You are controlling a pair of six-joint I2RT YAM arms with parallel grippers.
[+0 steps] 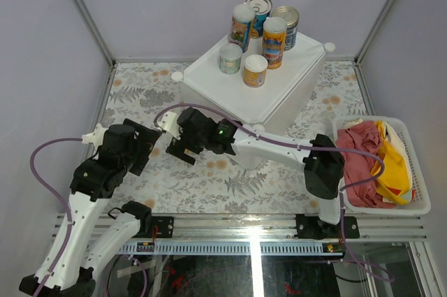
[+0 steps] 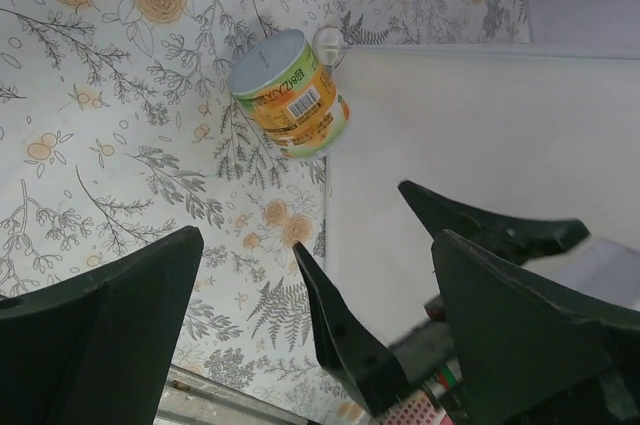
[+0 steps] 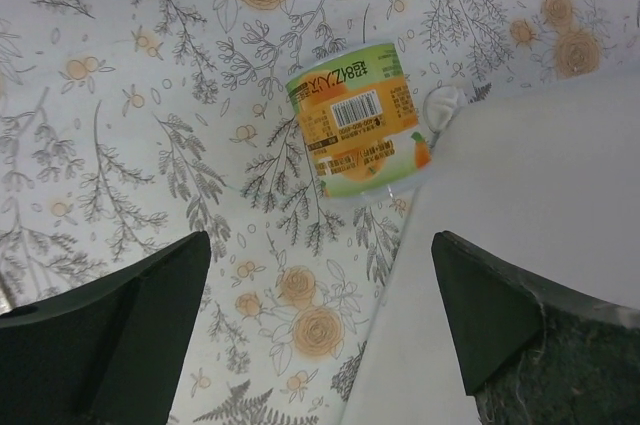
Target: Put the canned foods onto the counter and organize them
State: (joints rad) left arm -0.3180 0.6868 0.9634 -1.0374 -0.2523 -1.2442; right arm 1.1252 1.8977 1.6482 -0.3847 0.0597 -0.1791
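Six canned foods (image 1: 255,70) counted upright on the counter (image 1: 293,91), bunched toward its far side, with two short ones in front and four taller behind, some touching or nearly so. Finds a seventh can (image 3: 358,117), orange-labelled, lying on its side on the flowered table (image 1: 209,178), just beside a corner knob (image 3: 441,107) of the counter and not on top. Cannot place that can in the overhead view; presumably hidden by the arms. Records the left gripper (image 2: 315,260) with fingers spread wide, holding nothing, with what look like the other arm's fingertips showing beyond. Records the right gripper (image 3: 320,275) likewise spread wide and empty, hanging over the table with the fallen can ahead and apart from both fingers. Judges the task mostly done: six up, one down. Left to do, on this showing: take hold of the fallen can, stand it on the counter's bare near half, and perhaps tidy the cluster into rows. Flags a risk of rolling at first touch, given the sideways lie.
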